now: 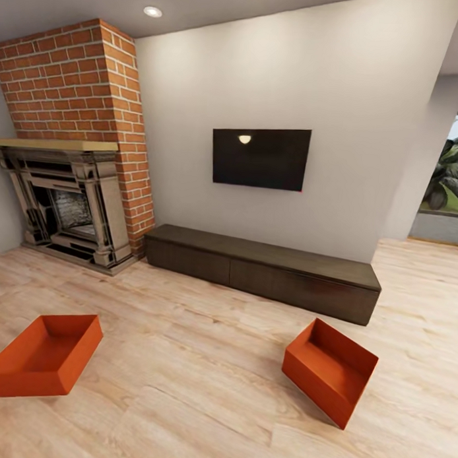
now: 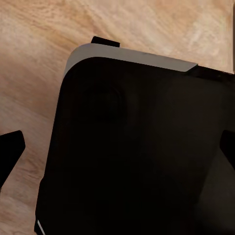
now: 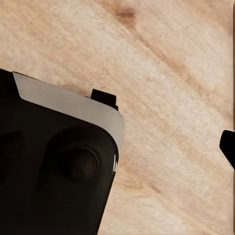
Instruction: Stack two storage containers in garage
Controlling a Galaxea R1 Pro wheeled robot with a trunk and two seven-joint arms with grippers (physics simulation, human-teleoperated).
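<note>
2 orange-red storage containers sit on the light wood-plank floor [image 1: 204,380] of the living room, both in front of the long low dark-wood bench [image 1: 264,270]. The left container [image 1: 45,354] lies flat, well apart from the bench, nearer the brick fireplace [image 1: 71,210]. The right container [image 1: 330,370] lies flat, turned at an angle, just before the bench's right end. A black TV [image 1: 261,158] hangs above the bench. Both wrist views look down on the robot's black base [image 2: 137,147] and plank floor; neither gripper's state can be told.
</note>
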